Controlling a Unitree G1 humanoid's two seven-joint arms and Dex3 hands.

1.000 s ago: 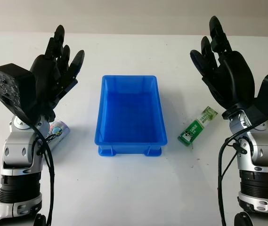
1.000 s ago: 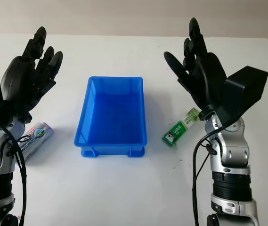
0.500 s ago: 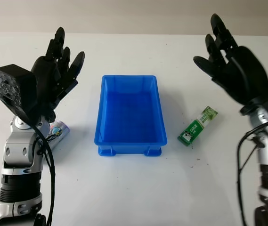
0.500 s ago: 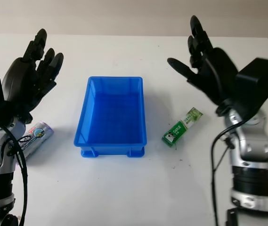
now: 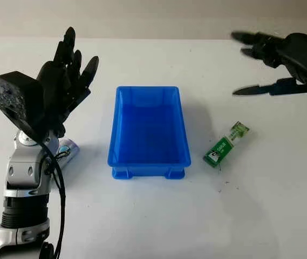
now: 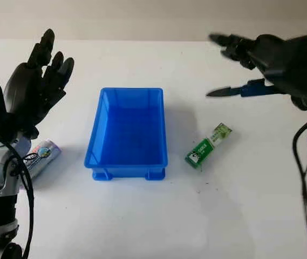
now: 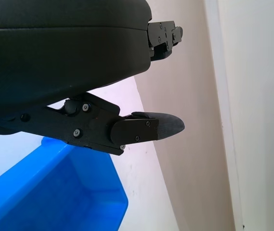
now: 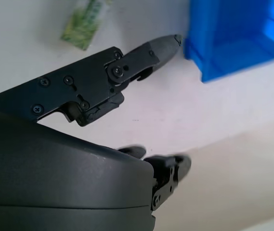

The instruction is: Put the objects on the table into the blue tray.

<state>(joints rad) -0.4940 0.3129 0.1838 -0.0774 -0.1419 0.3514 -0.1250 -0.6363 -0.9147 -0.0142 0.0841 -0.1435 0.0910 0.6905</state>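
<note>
Nothing sits in the blue tray (image 5: 149, 125) yet: green packet (image 5: 226, 144) at its 3 o'clock, can (image 5: 67, 150) at 9, both hands (image 5: 67, 81) (image 5: 282, 59) open-fingered, empty.

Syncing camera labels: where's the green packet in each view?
Left eye view: green packet lies on the table to the right of the blue tray, near its front corner.
Right eye view: same spot, green packet right of the tray.
Left wrist view: not in it.
Right wrist view: near a corner of the picture, beyond the right hand's finger.
Shared landmark: the blue tray.
</note>
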